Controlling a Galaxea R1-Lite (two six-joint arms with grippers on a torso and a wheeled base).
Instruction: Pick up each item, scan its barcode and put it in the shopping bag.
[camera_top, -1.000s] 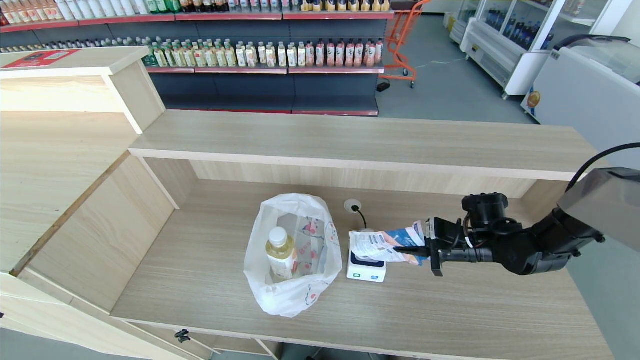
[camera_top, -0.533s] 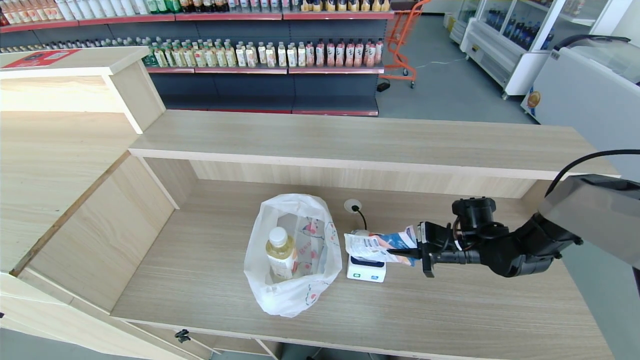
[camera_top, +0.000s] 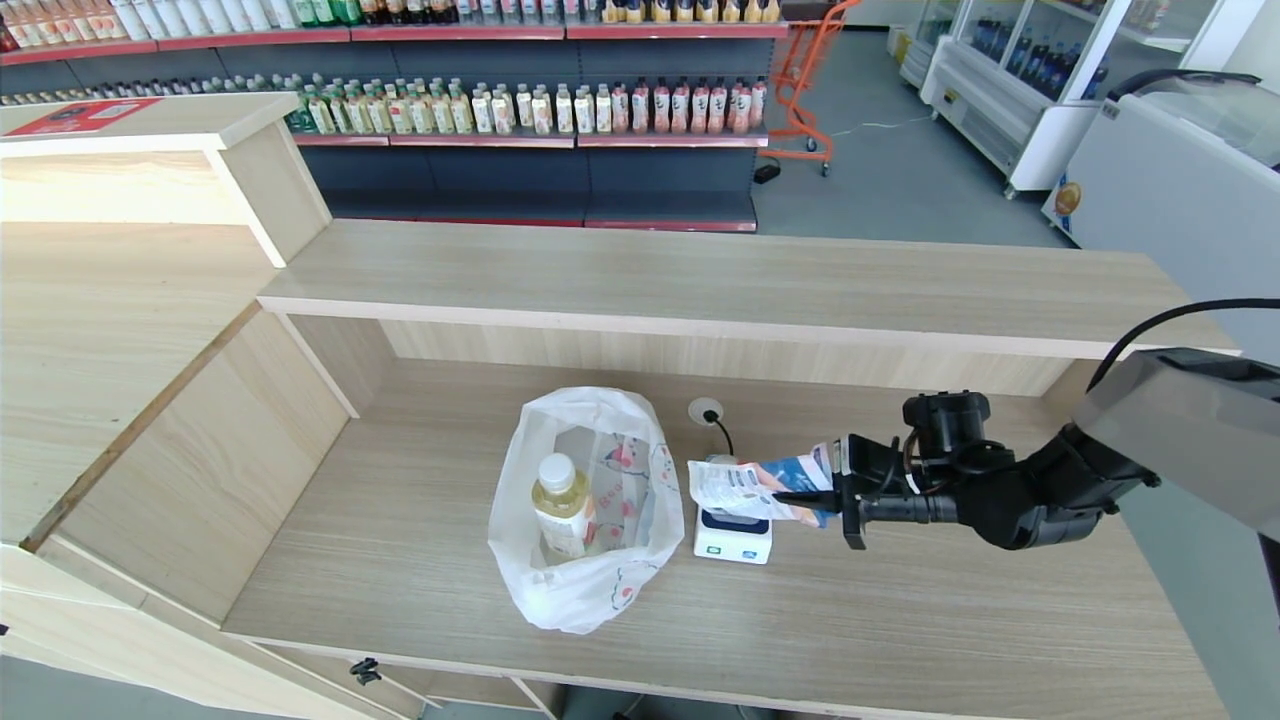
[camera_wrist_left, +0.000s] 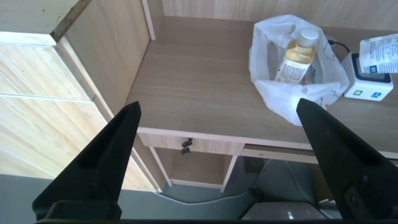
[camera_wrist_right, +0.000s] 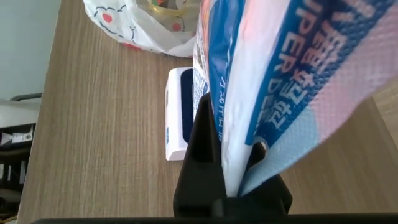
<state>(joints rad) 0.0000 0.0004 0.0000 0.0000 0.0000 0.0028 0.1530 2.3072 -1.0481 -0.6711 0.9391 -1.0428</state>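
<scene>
- Wooden table (camera_top: 900, 620) carries a bag (camera_top: 585, 590) and a scanner (camera_top: 733, 540); the right fingers (camera_top: 815, 497) clamp a packet (camera_top: 750, 485) just above the scanner.
- Left fingers (camera_wrist_left: 99, 162) hang apart, holding nothing.
- Risk: the limp packet may droop or twist and hide its barcode, or snag the bag's rim.

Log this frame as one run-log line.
step: scan | right gripper: shut on packet, above scanner | left gripper: open, clear of shopping bag | shopping bag: on counter, bottle upright inside
</scene>
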